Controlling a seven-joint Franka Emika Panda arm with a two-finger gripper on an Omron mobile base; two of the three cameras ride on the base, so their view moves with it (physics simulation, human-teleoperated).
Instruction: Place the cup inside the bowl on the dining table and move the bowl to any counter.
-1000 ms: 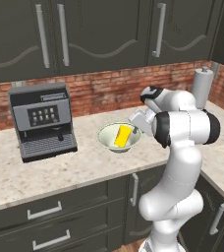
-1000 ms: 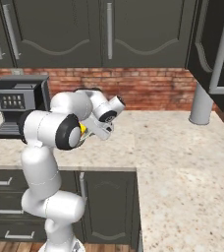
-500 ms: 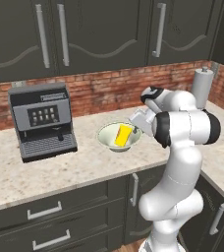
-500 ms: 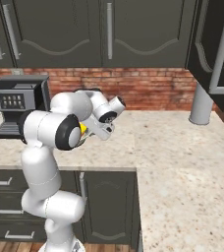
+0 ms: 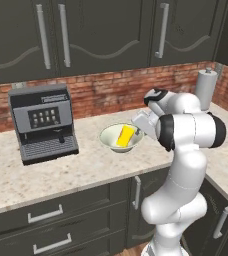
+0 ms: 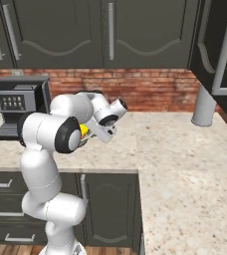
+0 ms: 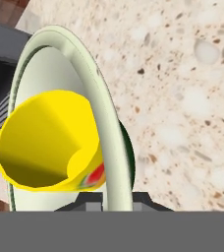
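The counter (image 5: 86, 167) was seen spreading beneath and all around the gripper (image 5: 137, 121), with dark cabinets (image 5: 106, 30) above it and a brick backsplash (image 5: 106, 90) behind it. A coffee machine (image 5: 43, 122) stood on the counter well beyond the bowl (image 5: 120, 138) from the gripper, near the backsplash; in the right base view it (image 6: 18, 107) was seen behind the arm (image 6: 60, 132). A grey cylinder (image 5: 206, 90) stood on the counter by the backsplash, well apart from the gripper on the side away from the bowl, and was shown in the right base view (image 6: 204, 104) at the far corner. The bowl was seen directly at the fingertips, resting on the counter as far as could be told from the left base view. In the hand view, the bowl's rim (image 7: 111, 147) was shown running up between the two finger tips, and the gripper (image 7: 115, 201) was clamped on that rim, one finger (image 7: 88, 201) inside the bowl and the other (image 7: 148, 202) outside it. The cup (image 5: 125, 135) lay tilted inside the bowl, just beyond the fingertips; in the hand view its open mouth (image 7: 45, 147) was turned toward the camera, and its side was leaned against the bowl's inner wall next to the gripped rim. In the right base view a little yellow of the cup (image 6: 84, 130) was seen behind the arm.
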